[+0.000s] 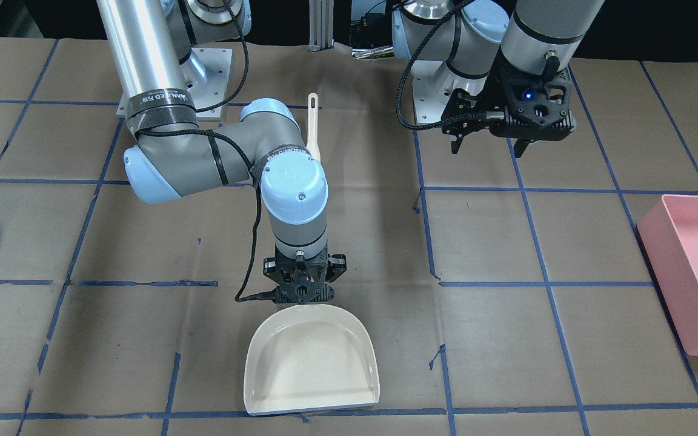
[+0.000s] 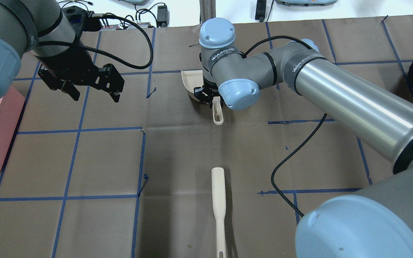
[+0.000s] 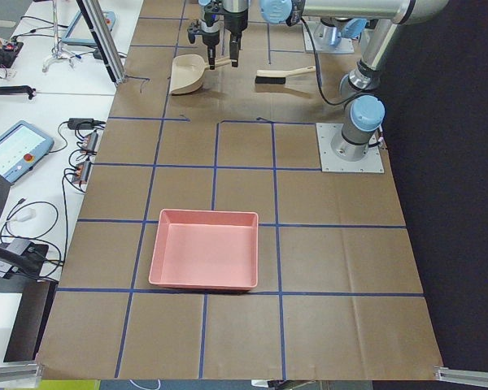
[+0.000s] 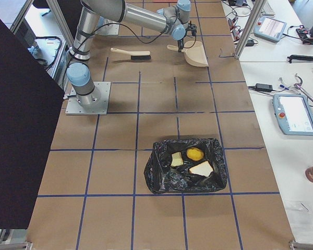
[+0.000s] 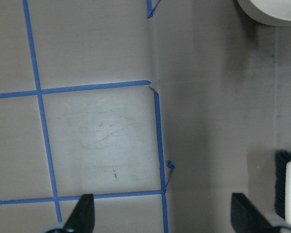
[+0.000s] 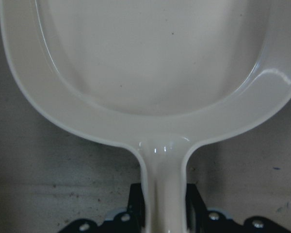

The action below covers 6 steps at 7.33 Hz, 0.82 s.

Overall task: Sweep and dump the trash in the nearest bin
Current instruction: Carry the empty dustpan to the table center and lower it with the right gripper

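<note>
Dustpan (image 1: 311, 363) sat handle-clamped in right pincer (image 1: 304, 295); left pincer (image 1: 488, 147) hung spread, empty. Withdrawal before release could drag it askew.

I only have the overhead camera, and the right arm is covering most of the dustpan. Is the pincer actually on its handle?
Observer: Yes. In the right wrist view the right pincer has a finger on each side of the dustpan handle.
Operator: Is anything lying in the pan?
Observer: No. The front-facing view shows its inside bare.
Operator: Then where is the trash? I see none on the table.
Observer: The right-side view shows the potato lump and both bread pieces lying inside the black-bagged bin.
</note>
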Motion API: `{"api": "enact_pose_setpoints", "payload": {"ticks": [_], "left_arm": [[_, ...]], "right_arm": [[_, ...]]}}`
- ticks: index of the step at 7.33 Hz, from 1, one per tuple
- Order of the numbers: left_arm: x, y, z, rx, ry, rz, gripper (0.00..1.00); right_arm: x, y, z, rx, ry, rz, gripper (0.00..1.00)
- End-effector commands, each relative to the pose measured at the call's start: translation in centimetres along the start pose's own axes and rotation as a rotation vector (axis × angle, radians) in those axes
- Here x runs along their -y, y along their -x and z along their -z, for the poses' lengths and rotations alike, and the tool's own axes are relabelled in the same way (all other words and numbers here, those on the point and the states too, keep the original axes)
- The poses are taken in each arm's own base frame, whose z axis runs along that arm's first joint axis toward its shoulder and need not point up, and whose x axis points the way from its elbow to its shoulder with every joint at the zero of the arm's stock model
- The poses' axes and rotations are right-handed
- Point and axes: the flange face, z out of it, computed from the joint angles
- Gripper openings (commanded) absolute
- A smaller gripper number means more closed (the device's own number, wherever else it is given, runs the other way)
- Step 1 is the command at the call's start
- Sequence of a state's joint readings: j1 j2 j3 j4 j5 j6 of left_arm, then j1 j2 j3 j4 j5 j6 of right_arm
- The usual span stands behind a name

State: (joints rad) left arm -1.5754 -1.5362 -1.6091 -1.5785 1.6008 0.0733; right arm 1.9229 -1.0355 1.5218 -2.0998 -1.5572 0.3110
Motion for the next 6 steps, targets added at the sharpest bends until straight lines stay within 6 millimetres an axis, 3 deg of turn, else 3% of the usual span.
{"api": "enact_pose_setpoints", "payload": {"ticks": [1, 2, 3, 4, 6], "left_arm": [[-0.08, 0.03, 0.1, 0.004, -0.002, 0.001, 1.0], [-0.13, 0.03, 0.17, 0.004, -0.003, 0.001, 1.0], [-0.13, 0.03, 0.17, 0.004, -0.003, 0.001, 1.0], [-0.14, -0.06, 0.17, 0.002, -0.004, 0.0, 1.0], [-0.14, -0.07, 0.17, 0.001, -0.004, 0.0, 1.0]], "right_arm": [[-0.22, 0.43, -0.1, 0.001, 0.002, 0.002, 0.06], [-0.2, 0.4, -0.21, -0.002, 0.002, 0.002, 0.2], [-0.11, 0.26, -0.29, -0.008, 0.001, 0.002, 0.55], [-0.06, 0.27, -0.33, -0.008, 0.001, 0.011, 0.99], [0.2, -0.21, -0.24, -0.001, 0.003, 0.003, 1.0]]}}
